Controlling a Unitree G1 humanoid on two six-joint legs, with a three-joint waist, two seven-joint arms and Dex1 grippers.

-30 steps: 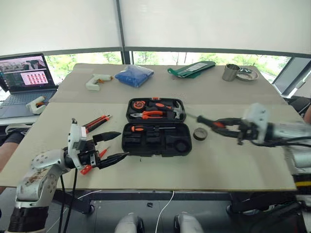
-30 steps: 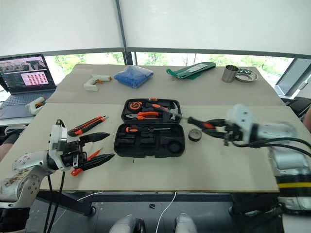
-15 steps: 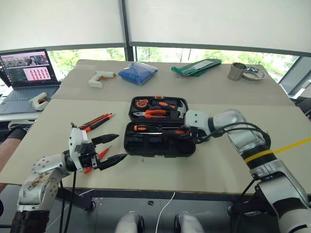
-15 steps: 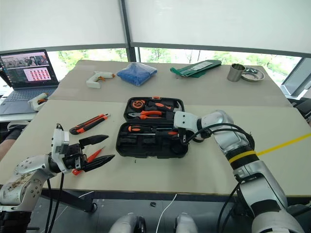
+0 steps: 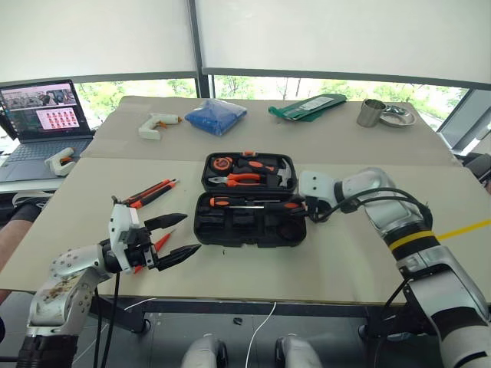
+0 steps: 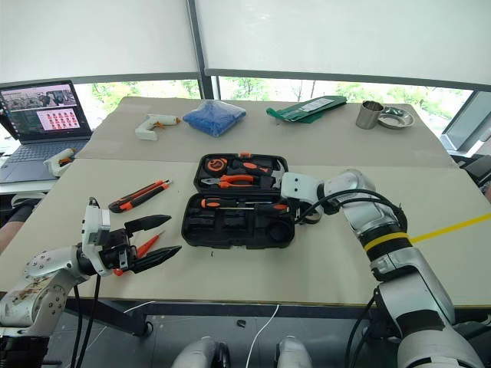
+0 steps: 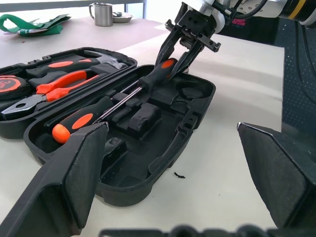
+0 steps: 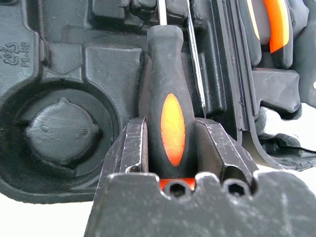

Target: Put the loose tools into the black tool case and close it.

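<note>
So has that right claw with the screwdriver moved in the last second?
Yes. The right gripper swung in from beyond the tool case's right side, and now holds the screwdriver over the case's lower tray.

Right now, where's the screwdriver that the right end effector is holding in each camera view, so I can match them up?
Left eye view: the held screwdriver lies at the open black tool case's right end, by the right end effector.
Right eye view: same spot, right end of the case.
Left wrist view: upper middle, handle pinched over the case.
Right wrist view: centre, handle between the fingers.
Shared landmark: the case's round recess.
</note>
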